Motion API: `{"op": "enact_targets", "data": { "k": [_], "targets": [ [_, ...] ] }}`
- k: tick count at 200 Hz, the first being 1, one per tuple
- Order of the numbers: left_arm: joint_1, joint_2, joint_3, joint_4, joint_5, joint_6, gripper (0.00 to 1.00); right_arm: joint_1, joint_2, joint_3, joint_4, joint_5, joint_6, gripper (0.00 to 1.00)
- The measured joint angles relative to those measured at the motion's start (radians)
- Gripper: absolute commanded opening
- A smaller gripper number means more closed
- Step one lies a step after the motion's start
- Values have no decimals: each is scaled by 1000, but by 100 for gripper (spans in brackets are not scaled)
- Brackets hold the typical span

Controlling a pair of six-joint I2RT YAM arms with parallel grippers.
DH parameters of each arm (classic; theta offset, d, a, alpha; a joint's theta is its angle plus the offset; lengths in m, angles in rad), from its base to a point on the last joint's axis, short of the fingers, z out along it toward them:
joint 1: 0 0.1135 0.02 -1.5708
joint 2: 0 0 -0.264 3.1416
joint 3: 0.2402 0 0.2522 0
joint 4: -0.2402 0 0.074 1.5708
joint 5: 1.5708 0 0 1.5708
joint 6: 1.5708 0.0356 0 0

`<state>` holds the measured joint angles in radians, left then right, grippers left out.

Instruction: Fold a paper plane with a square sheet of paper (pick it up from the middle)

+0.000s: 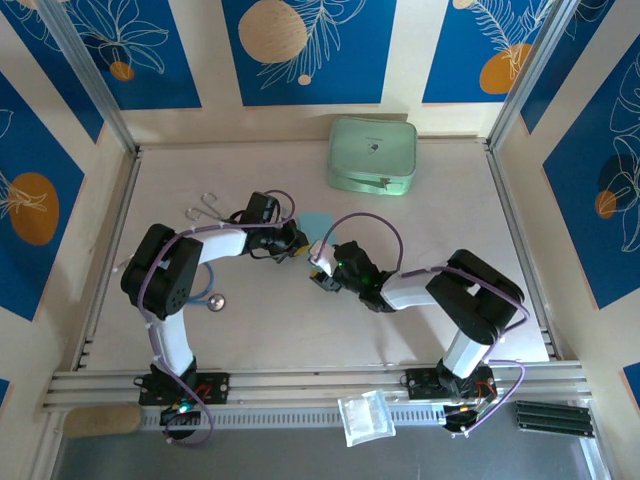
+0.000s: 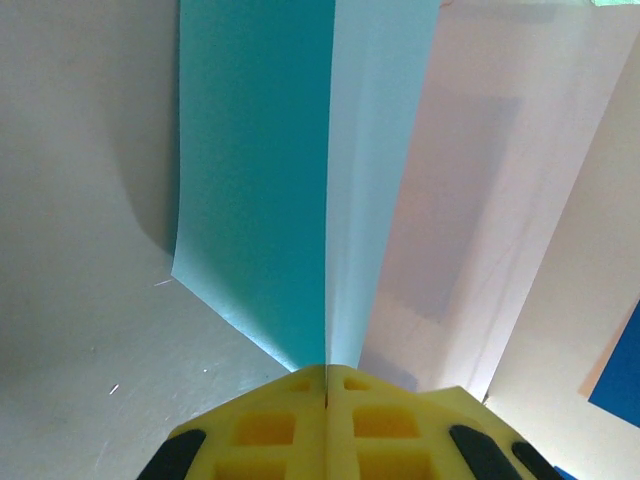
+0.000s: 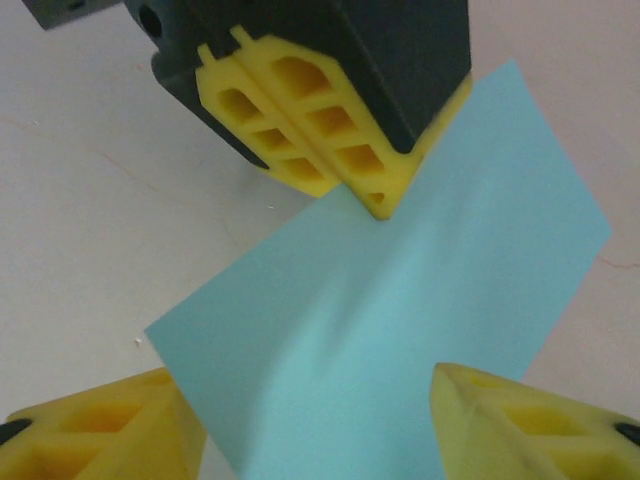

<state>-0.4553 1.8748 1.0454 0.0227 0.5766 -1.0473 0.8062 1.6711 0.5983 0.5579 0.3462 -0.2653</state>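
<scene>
The square sheet of paper (image 1: 314, 222) is sky-blue and is held up off the table, bent along a lengthwise line (image 2: 260, 180). My left gripper (image 1: 297, 240) is shut on the sheet's edge, its yellow fingers pressed together on the paper (image 2: 327, 385). In the right wrist view the left gripper (image 3: 375, 195) pinches the far edge of the sheet (image 3: 400, 300). My right gripper (image 1: 322, 268) is open, and the sheet's near part lies between its two yellow fingertips (image 3: 315, 420) without touching either. The paper for the plane is in view.
A mint-green rounded case (image 1: 372, 155) lies at the back of the table. A metal tool (image 1: 205, 208) and a stethoscope (image 1: 210, 300) lie by the left arm. A clear plastic bag (image 1: 365, 415) rests on the near rail.
</scene>
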Motion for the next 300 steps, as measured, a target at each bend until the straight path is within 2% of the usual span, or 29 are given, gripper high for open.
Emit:
{"op": "enact_targets", "data": {
  "k": [28,88,104,119,138,164,204,254,300],
  "targets": [
    [0,0,0,0,0,-3,3,0,-24,-6,14,4,-5,51],
    [0,0,0,0,0,-3,7,0,-28,-6,21,-10,3,28],
    [0,-2,-6,6,-1,-8,11,0,-28,-5,18,-26,5,19],
    [0,-11,-21,8,-7,-13,19,0,-28,-1,-3,-55,14,10],
    [2,-50,-48,-1,-37,-12,29,-5,-30,18,-56,-105,35,4],
    [24,-125,-75,-32,-100,10,36,-15,-32,60,-131,-182,87,3],
    [59,-186,-84,-37,-133,73,36,-27,-32,121,-246,-294,221,1],
    [53,-80,-3,-61,-96,138,27,-30,-32,142,-311,-412,401,0],
    [26,29,98,-157,-91,209,21,-30,-4,162,-338,-494,491,0]
  ]
}}
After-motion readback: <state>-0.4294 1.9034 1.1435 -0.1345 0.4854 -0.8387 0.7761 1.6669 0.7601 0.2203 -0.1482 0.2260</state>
